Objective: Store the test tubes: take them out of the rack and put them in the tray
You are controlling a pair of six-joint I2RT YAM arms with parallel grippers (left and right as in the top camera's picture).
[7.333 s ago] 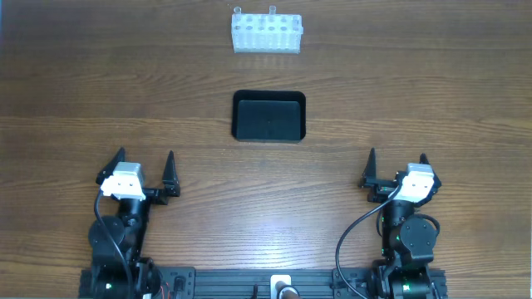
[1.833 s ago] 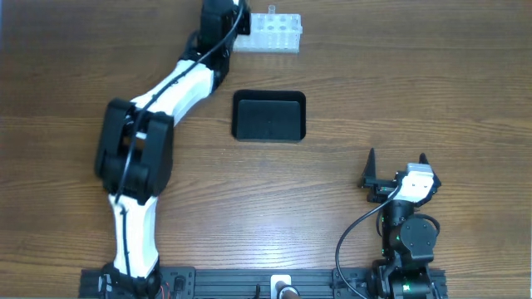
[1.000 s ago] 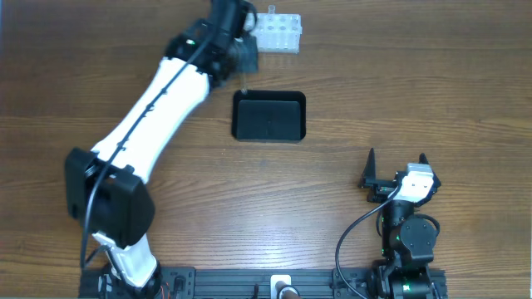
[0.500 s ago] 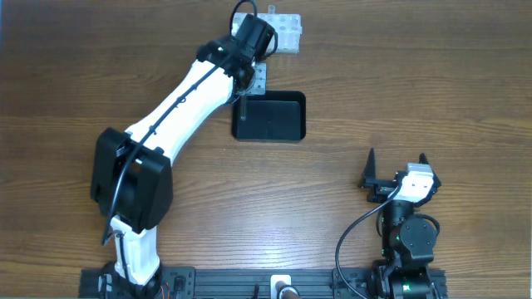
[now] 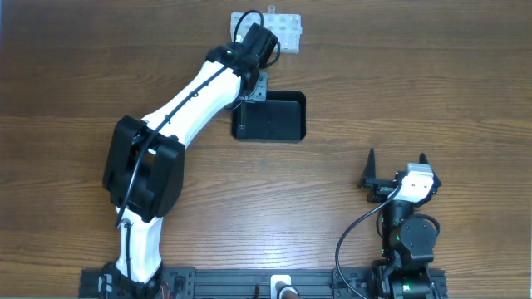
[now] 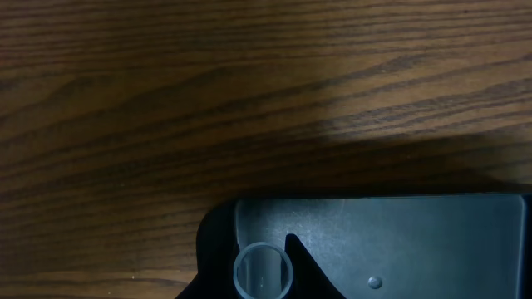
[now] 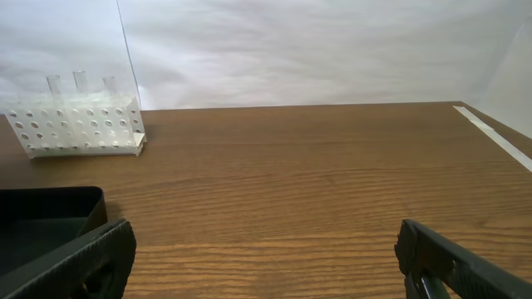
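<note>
Test tube (image 6: 263,270) gripped by left end effector (image 5: 257,86) over tray (image 6: 416,241); right end effector (image 5: 397,162) wide.

I have a brown wooden table (image 5: 432,75) in front of me. A black tray (image 5: 283,124) lies flat on it near the middle. A clear rack (image 5: 287,43) stands on it farther out from me, just beyond the tray and not touching it.

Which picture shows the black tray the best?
The top view: nearly the whole black tray shows from above. The left wrist view shows one corner up close, under a test tube; the right wrist view, one end side-on.
</note>
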